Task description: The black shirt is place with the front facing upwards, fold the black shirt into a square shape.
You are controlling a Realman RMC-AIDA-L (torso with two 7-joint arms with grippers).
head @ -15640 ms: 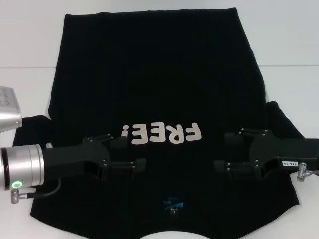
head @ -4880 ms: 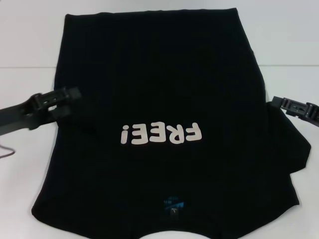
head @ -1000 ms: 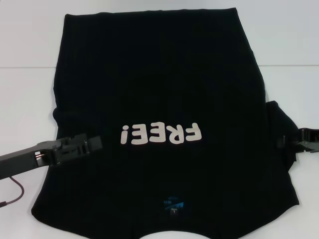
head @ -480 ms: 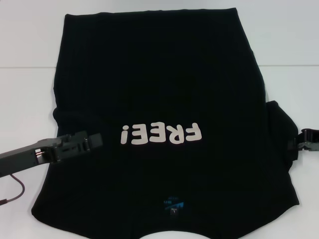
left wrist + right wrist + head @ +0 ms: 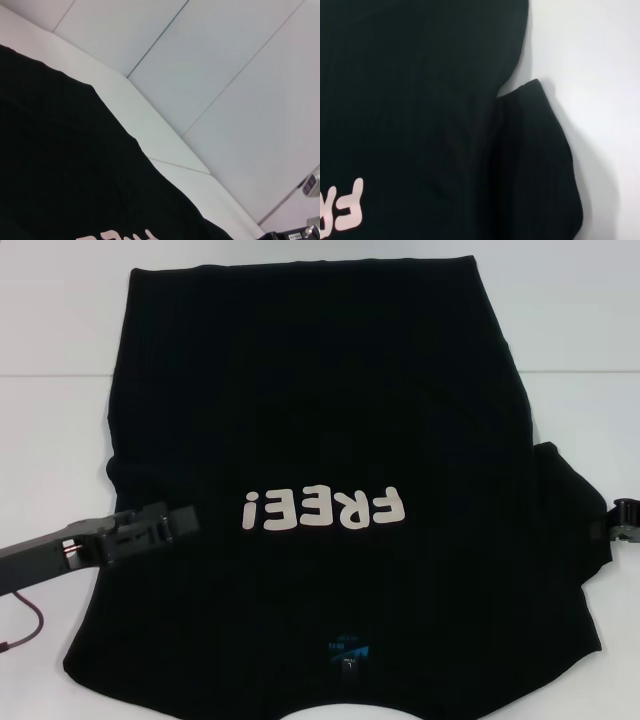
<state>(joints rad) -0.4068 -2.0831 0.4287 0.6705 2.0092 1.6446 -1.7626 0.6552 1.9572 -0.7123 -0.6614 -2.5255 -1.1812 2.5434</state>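
Observation:
The black shirt (image 5: 320, 390) lies flat on the white table, front up, with its white "FREE!" print (image 5: 322, 510) upside down to me and the blue neck label (image 5: 345, 650) near the front edge. No left sleeve sticks out on the left side. The right sleeve (image 5: 570, 510) lies spread out to the right. My left gripper (image 5: 185, 518) reaches in low over the shirt's left side, just left of the print. My right gripper (image 5: 625, 515) shows only at the picture's right edge, closed on the right sleeve. The right wrist view shows that sleeve (image 5: 540, 165) and the shirt body.
The white table (image 5: 570, 320) shows bare around the shirt, with a seam line across it. A thin red cable (image 5: 25, 625) hangs under my left arm at the front left. The left wrist view shows the shirt's edge (image 5: 60, 165) and white table beyond.
Over the last second my right gripper has moved down and to the right and closed on the sleeve, at the picture's right edge. My left gripper has shifted slightly to the left. The shirt's right sleeve has moved slightly to the right.

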